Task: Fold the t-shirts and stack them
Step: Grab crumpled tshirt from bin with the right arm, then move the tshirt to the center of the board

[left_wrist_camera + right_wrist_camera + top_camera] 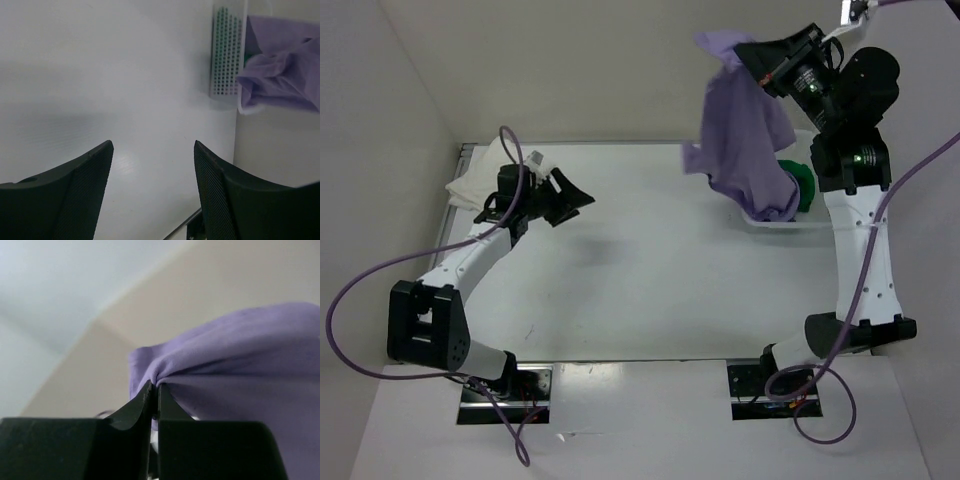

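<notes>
**Right gripper (154,387) clamped on the purple shirt (740,140), high over the basket (790,222)**

The table (650,270) spreads white between the two arms. At its far right the purple shirt hangs bunched from a single fold pinched between the shut jaws, with its lower end trailing into the basket. The white shirt (470,187) sits in a heap at the far left corner (folded or only bunched, the views do not tell). The green shirt (800,185) lies in the basket, partly covered by the purple one. The left gripper (152,145) hovers just beside the white shirt, jaws wide apart and holding nothing.

The step in hand looks like drawing the purple shirt out of the basket. The next move likely calls for carrying it to the table's middle and laying it flat, the left gripper taking a second edge.
</notes>
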Controlling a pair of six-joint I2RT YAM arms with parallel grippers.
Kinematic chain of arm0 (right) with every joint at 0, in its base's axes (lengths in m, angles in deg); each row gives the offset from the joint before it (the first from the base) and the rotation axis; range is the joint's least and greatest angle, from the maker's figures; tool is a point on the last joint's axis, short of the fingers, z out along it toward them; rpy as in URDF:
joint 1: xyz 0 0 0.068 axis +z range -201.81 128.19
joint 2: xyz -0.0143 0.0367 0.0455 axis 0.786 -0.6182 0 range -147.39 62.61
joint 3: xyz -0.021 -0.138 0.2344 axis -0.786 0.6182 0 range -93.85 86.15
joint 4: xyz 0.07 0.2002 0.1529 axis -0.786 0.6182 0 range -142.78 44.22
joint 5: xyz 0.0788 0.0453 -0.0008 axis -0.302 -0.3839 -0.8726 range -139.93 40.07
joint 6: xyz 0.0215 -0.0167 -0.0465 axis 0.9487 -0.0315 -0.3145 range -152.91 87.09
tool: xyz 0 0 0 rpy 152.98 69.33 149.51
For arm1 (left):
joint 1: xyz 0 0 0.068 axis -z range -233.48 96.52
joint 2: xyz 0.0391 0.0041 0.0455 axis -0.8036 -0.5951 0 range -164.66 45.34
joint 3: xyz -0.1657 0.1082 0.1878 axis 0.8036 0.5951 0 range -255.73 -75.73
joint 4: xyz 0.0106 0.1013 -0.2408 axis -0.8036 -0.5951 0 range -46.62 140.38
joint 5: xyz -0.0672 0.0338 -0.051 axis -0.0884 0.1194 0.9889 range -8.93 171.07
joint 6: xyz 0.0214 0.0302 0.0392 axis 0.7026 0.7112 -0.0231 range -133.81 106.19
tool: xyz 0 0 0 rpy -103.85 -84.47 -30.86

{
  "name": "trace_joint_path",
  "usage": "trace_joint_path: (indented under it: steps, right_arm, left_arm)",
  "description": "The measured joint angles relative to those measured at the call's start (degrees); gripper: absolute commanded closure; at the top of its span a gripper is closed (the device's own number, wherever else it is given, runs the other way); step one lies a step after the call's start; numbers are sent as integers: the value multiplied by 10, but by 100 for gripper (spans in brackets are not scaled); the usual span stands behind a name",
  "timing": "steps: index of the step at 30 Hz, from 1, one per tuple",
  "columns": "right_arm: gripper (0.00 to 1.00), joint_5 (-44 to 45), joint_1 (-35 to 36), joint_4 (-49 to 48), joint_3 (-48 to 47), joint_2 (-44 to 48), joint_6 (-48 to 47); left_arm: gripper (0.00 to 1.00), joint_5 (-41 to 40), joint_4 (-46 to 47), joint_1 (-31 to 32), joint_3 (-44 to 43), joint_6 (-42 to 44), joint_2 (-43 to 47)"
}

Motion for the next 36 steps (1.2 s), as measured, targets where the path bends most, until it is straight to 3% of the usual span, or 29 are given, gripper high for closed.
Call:
trace_joint_path:
  steps: [8,12,15,18,21,24,25,26,30,36]
  right_arm:
    - [100,-132,163,-66,-287,-64,96]
    - [99,-167,188,-98,-323,-96,124]
    - [99,-187,177,-149,-191,-77,128]
    - [97,-208,130,-233,63,-41,141]
    - [89,-231,78,-264,198,-108,137]
    - [70,-237,47,-236,208,-249,97]
    - [57,-227,42,-202,208,-286,75]
    - [53,-215,40,-175,212,-309,62]
    - [52,-144,56,-95,258,-290,1]
    - [48,-35,122,-75,321,-134,-45]
  left_arm:
    - [26,2,-3,-128,20,-34,31]
    - [26,3,-10,-186,33,-47,71]
    - [26,3,-12,-213,33,-56,82]
    - [26,3,-21,-221,33,-57,82]
    - [26,4,-24,-222,33,-57,82]
    - [26,8,-15,-222,36,-57,82]
    - [26,7,-14,-221,36,-54,82]
    - [26,5,-14,-218,37,-48,82]
    - [27,-26,-24,-189,41,-11,76]
    - [29,-57,-56,-88,79,31,51]
